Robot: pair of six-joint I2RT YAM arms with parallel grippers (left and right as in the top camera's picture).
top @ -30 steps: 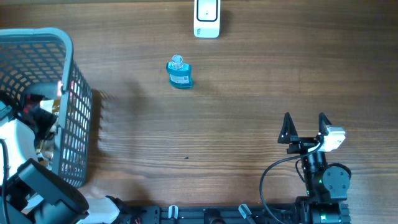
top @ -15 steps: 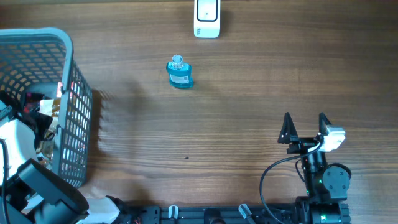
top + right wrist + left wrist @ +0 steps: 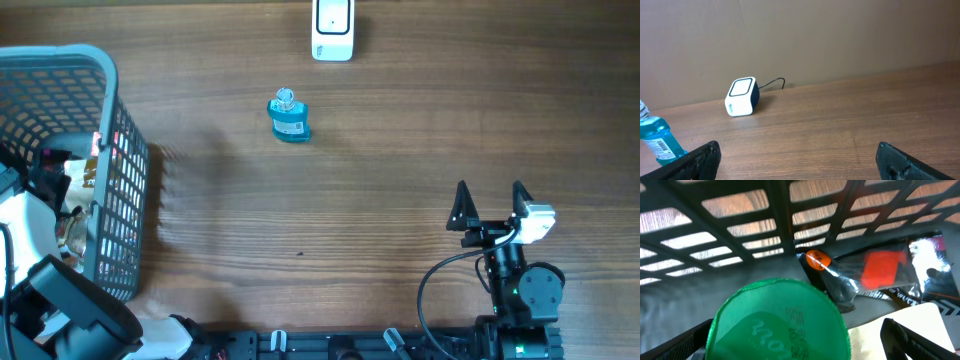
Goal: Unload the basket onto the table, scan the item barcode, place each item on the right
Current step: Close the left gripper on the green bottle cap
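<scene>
Overhead, we see the right gripper point(image 3: 490, 192) low on the right of the table point(image 3: 400, 250). Its jaws are wide apart, holding nothing, and it is well apart from everything else. The blue bottle point(image 3: 289, 118) stands upright left of centre, towards the far edge. The white scanner point(image 3: 332, 30) sits at that edge, near the bottle and a little to its right. In the right wrist view we make out a barcode label on the bottle's side and a cable behind the scanner. The basket point(image 3: 110, 150) stands at the left, with the left arm down inside it. In the left wrist view the left gripper point(image 3: 802, 342) has its jaws spread wide on either side of a round green lid point(image 3: 777, 320); we cannot tell whether they touch it. A black packet point(image 3: 840, 287) with an orange spot lies just beyond the lid, near the basket's mesh wall.
</scene>
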